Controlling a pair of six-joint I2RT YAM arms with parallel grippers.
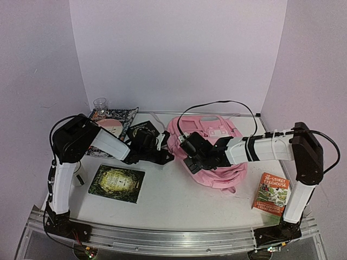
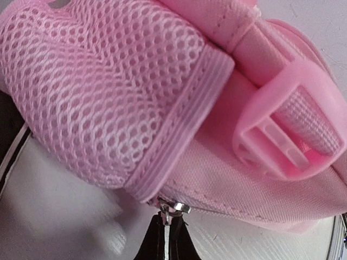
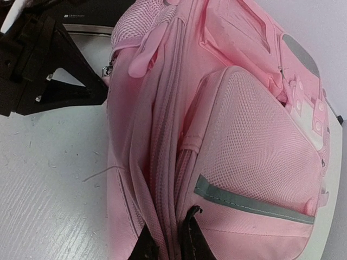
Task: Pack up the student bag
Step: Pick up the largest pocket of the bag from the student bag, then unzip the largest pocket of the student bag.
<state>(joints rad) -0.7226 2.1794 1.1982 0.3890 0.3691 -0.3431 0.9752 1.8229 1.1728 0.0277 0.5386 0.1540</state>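
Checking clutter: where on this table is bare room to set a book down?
Bare table lies near-centre, between the green book and the orange book, in front of the student bag. Crowded: the far-left corner, with books and a glass, and the bag's left side, where left gripper and right gripper grip it.

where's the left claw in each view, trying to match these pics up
top external: left claw sits left of centre, its tip at the left side of the bag.
left wrist: bottom edge, near the middle, shut on the zip pull.
right wrist: upper left, a black wedge touching the bag.
shared landmark: the pink bag, in all three views.
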